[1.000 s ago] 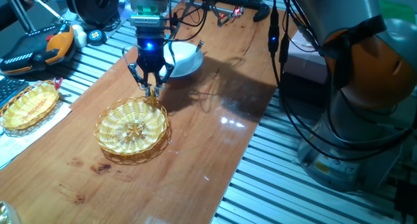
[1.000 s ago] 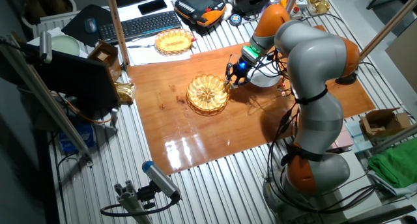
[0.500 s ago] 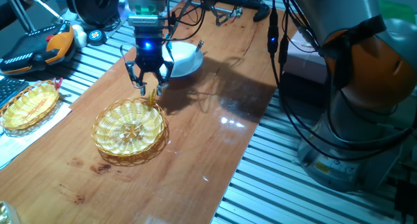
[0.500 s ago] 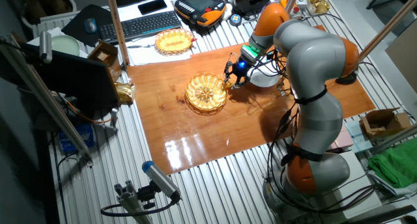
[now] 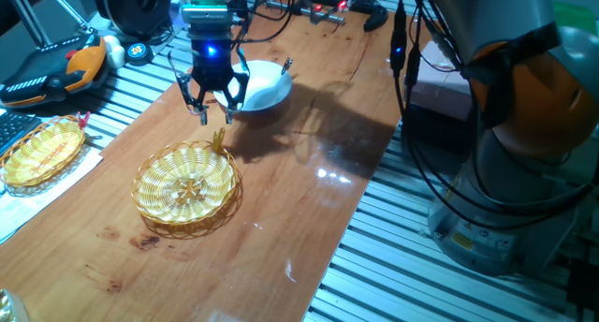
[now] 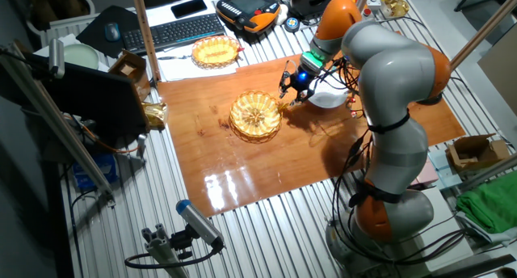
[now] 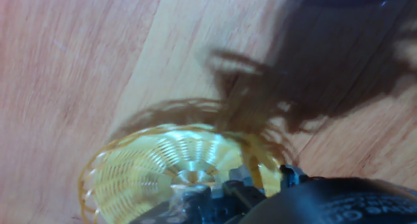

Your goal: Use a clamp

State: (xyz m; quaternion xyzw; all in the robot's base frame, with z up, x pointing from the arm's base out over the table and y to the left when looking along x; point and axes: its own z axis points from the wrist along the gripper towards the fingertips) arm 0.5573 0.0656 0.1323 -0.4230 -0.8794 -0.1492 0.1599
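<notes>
the gripper (image 5: 214,108) hangs released just above the clamp (image 5: 219,139) standing pegged on the basket (image 5: 184,187) rim, so clipping seems done and retreat comes next.

Round wicker basket (image 5: 185,186) sits on the wooden desk (image 5: 309,172), a white bowl (image 5: 265,83) at its one o'clock. Second basket (image 5: 39,152) lies at nine o'clock, keyboard (image 6: 174,31) beyond.
</notes>
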